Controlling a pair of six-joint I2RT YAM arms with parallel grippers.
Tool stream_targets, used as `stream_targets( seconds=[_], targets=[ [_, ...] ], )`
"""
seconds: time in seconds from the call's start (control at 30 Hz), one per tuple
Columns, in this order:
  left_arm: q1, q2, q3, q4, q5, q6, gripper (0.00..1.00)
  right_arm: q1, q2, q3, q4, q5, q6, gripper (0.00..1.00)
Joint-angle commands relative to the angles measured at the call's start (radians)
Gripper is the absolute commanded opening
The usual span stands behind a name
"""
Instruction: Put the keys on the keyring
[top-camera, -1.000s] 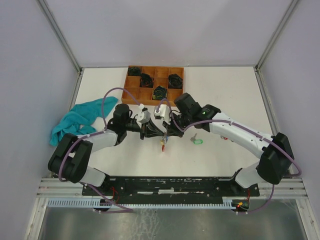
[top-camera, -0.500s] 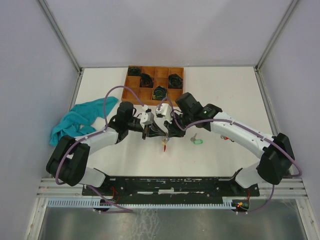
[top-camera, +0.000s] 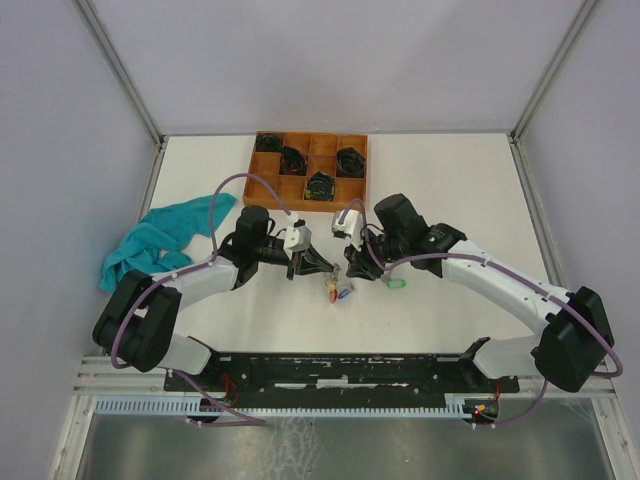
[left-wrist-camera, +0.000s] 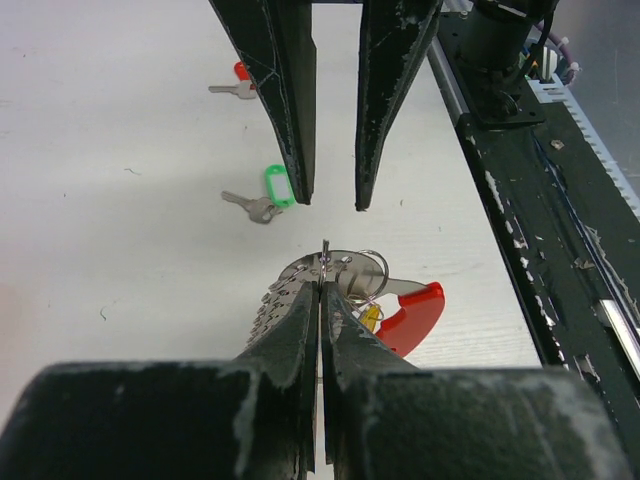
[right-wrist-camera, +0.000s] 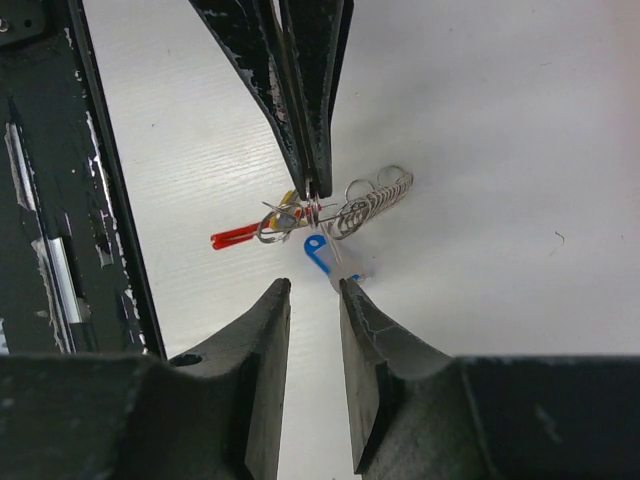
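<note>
My left gripper (left-wrist-camera: 322, 283) is shut on the silver keyring (left-wrist-camera: 347, 266), held well above the table. A red tag (left-wrist-camera: 416, 309), a yellow tag (left-wrist-camera: 370, 318) and a beaded chain (right-wrist-camera: 376, 200) hang from the keyring (right-wrist-camera: 300, 214). Facing it, my right gripper (right-wrist-camera: 312, 290) stands open with nothing between its fingers. A blue-tagged key (right-wrist-camera: 322, 254) sits just below the ring by the right fingertips; I cannot tell whether it is threaded on. A green-tagged key (top-camera: 396, 284) lies on the table to the right. In the top view the grippers (top-camera: 318, 267) (top-camera: 353, 272) sit close together mid-table.
A wooden compartment tray (top-camera: 262, 186) with black coiled bundles stands at the back. A teal cloth (top-camera: 152, 242) lies at the left. A red-tagged key (left-wrist-camera: 238, 86) lies further off on the table. The black base rail (top-camera: 340, 368) runs along the near edge.
My right gripper has opened and drawn back to the right, letting go of the blue-tagged key at the ring. My left gripper stays shut on the keyring, shifted slightly.
</note>
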Motion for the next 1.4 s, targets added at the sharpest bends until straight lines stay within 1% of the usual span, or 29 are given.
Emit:
stream_targets(
  seconds=[0.0,0.1,0.17,0.3,0.37,0.43,0.5,0.6,0.67,0.77,0.93,1.03,1.2,1.37],
  targets=[
    [0.000,0.007,-0.010,-0.002,-0.022,0.012,0.03,-0.022,-0.041,-0.031,0.098,-0.034,0.005,0.34],
    [-0.001,0.009,-0.008,-0.003,-0.020,0.014,0.03,-0.032,-0.045,-0.049,0.133,-0.065,0.011,0.34],
    [0.000,0.009,-0.009,-0.003,-0.025,0.012,0.03,-0.035,-0.030,-0.046,0.130,-0.051,0.027,0.34],
    [0.000,0.013,-0.011,0.007,-0.049,-0.001,0.03,-0.036,-0.003,-0.043,0.102,0.040,0.112,0.35],
    [0.000,0.014,-0.018,0.035,-0.056,-0.017,0.03,-0.037,-0.002,-0.048,0.089,0.116,0.188,0.37],
    [0.001,0.014,-0.027,0.061,-0.058,-0.034,0.03,-0.036,0.008,-0.040,0.037,0.193,0.282,0.37],
    [0.002,0.015,-0.036,0.091,-0.056,-0.050,0.03,-0.035,0.006,-0.053,0.009,0.195,0.326,0.38],
    [0.002,0.018,-0.048,0.137,-0.052,-0.072,0.03,-0.035,-0.046,-0.135,0.114,0.139,0.369,0.38],
    [0.002,0.021,-0.059,0.179,-0.047,-0.100,0.03,-0.033,-0.082,-0.180,0.223,0.071,0.355,0.38],
    [0.001,0.016,-0.079,0.231,-0.056,-0.126,0.03,-0.030,-0.111,-0.228,0.390,0.055,0.321,0.39],
    [0.001,-0.007,-0.089,0.238,-0.063,-0.120,0.03,-0.031,-0.127,-0.255,0.542,-0.015,0.264,0.38],
    [0.002,-0.012,-0.091,0.244,-0.062,-0.120,0.03,-0.030,-0.143,-0.259,0.557,-0.039,0.222,0.37],
    [0.001,-0.029,-0.095,0.238,-0.071,-0.116,0.03,-0.031,-0.140,-0.242,0.517,-0.094,0.174,0.36],
    [0.002,-0.055,-0.082,0.167,-0.096,-0.084,0.03,-0.031,-0.121,-0.215,0.468,-0.143,0.149,0.36]
  ],
)
